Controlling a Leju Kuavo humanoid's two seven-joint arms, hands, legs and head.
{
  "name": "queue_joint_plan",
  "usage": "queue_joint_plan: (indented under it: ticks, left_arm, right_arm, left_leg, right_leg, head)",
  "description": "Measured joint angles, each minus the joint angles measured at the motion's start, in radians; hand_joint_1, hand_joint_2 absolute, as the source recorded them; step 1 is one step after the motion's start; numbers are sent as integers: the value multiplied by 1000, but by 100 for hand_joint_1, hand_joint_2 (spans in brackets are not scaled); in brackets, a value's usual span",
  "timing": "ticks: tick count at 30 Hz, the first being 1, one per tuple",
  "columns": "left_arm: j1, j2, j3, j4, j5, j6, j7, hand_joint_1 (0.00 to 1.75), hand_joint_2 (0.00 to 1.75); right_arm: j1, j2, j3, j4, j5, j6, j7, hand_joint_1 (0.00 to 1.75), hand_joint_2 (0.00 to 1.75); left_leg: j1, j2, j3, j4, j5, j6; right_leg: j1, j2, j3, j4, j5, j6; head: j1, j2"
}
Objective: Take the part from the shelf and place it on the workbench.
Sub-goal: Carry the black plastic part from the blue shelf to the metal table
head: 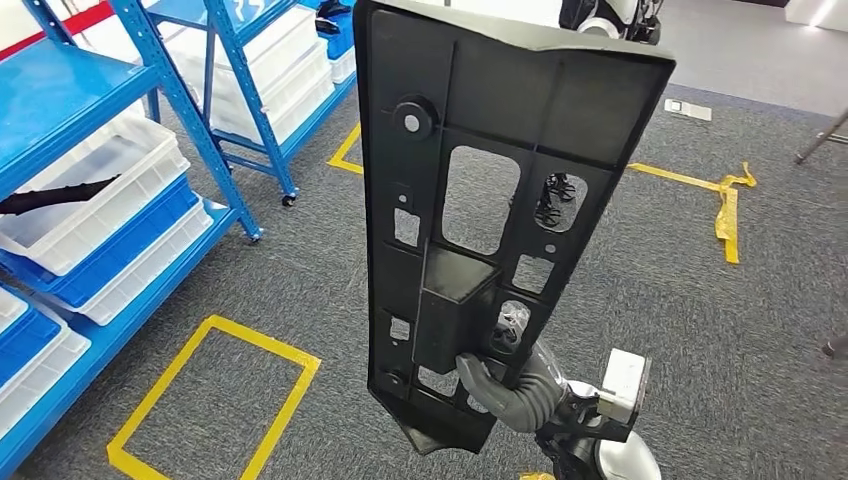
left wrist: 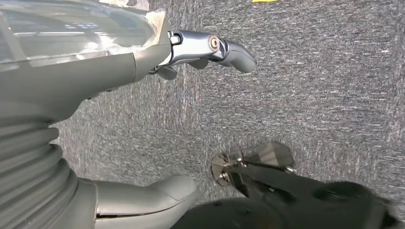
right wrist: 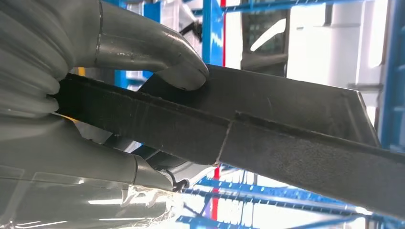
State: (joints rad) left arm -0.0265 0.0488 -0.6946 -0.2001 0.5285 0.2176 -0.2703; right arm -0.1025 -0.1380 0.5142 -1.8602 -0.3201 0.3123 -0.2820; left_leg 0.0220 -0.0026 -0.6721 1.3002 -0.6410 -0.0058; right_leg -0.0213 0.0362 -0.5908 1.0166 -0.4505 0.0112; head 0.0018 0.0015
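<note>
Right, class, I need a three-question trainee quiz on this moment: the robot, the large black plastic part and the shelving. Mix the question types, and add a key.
1. True or false: the right hand grips the large black plastic panel with cut-out holes near its lower end.
2. Multiple choice: in the left wrist view, the left hand (A) holds a white bin, (B) holds nothing, over grey carpet, (C) holds yellow tape.
3. Fill in: the white plastic bins sit on the ____ metal shelving.

Key: 1 true; 2 B; 3 blue.
</note>
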Motion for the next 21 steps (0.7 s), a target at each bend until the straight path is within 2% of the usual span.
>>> queue_joint_plan:
  ticks: [1,2,4,5,6,8,9,10,12,14,15,16,17,18,19,20,21]
  left_arm:
    - [0,0,0,0,-5,4,-1,0,175]
    - [1,0,0,0,-9,8,-2,0,175]
    - [0,1,-1,1,-16,14,-3,0,175]
    - [0,2,-2,1,-18,16,-3,0,175]
    - [-1,2,-2,2,-18,16,-2,0,175]
    - [-3,2,-3,2,-21,18,-2,0,175]
    - [-4,1,-3,2,-22,19,-3,0,175]
    - [-5,2,-3,2,-23,21,-3,0,175]
    - [-6,2,-3,2,-25,25,-3,0,175]
    - [-6,2,-4,2,-30,31,-4,0,175]
    - [-6,2,-4,2,-33,33,-4,0,175]
    - [-7,1,-4,1,-35,34,-4,0,175]
    - [-7,1,-4,1,-36,34,-4,0,175]
    - [-8,1,-4,1,-36,34,-4,0,175]
    - [-8,4,-4,2,-36,34,-4,0,175]
    - [-9,6,-4,2,-37,35,-4,0,175]
    - [-10,8,-4,3,-37,35,-5,0,175]
  right_arm:
    - [0,0,0,1,2,-2,1,175,175]
    - [0,1,-1,1,3,-4,2,175,175]
    - [0,2,-1,1,6,-7,2,175,175]
    - [0,3,-2,1,7,-8,2,175,175]
    - [0,4,-2,1,9,-9,3,175,175]
    - [4,4,-2,0,12,-12,3,175,175]
    - [6,4,-3,0,13,-13,3,175,175]
    - [7,4,-5,-1,14,-15,3,175,175]
    - [6,4,-7,-1,16,-18,3,175,175]
    - [8,3,-8,-1,17,-19,3,175,175]
    - [10,3,-8,-1,17,-19,3,175,175]
    - [12,2,-8,-1,18,-19,3,175,175]
    - [13,2,-8,-1,18,-19,3,175,175]
    - [13,2,-8,-1,18,-19,3,175,175]
    - [13,3,-8,-1,18,-19,3,175,175]
    - [13,3,-8,-1,18,-19,3,175,175]
    - [13,3,-9,-1,19,-19,3,175,175]
  left_leg:
    - [0,-2,4,-19,26,2]
    - [1,-9,24,-74,66,4]
    - [6,-58,77,-202,131,10]
    - [7,-79,94,-244,145,12]
    - [6,-93,101,-263,145,14]
    - [1,-75,110,-280,148,21]
    - [0,-62,118,-291,153,28]
    - [1,-46,127,-303,159,34]
    - [1,-15,139,-317,164,42]
    - [0,17,142,-318,160,42]
    - [1,33,144,-318,157,39]
    - [3,46,147,-318,153,35]
    - [7,58,153,-317,148,29]
    - [9,68,159,-316,141,20]
    - [9,76,163,-313,132,10]
    - [7,83,167,-311,124,1]
    - [6,90,171,-311,118,-6]
  right_leg:
    - [1,14,2,0,0,0]
    - [1,28,4,1,0,0]
    - [3,54,3,4,-1,3]
    - [3,65,-1,5,0,6]
    - [2,77,-7,4,2,11]
    - [-2,97,-18,-1,10,26]
    - [-2,86,-23,3,9,31]
    - [0,62,-35,21,1,33]
    - [5,1,-88,122,-40,30]
    - [0,-20,-160,251,-80,32]
    - [-5,-24,-178,279,-82,39]
    - [-11,-29,-174,264,-68,50]
    - [-18,-38,-148,210,-42,64]
    - [-25,-61,-109,135,-13,79]
    - [-26,-82,-72,70,9,88]
    - [-27,-96,-47,27,21,86]
    - [-25,-103,-35,7,23,79]
  head:
    - [0,0]
    - [0,0]
    - [1,0]
    - [1,0]
    - [1,0]
    - [2,0]
    - [2,0]
    - [4,0]
    - [8,0]
    - [11,0]
    - [11,0]
    - [11,0]
    - [11,0]
    - [12,0]
    - [13,0]
    - [12,0]
    - [10,0]
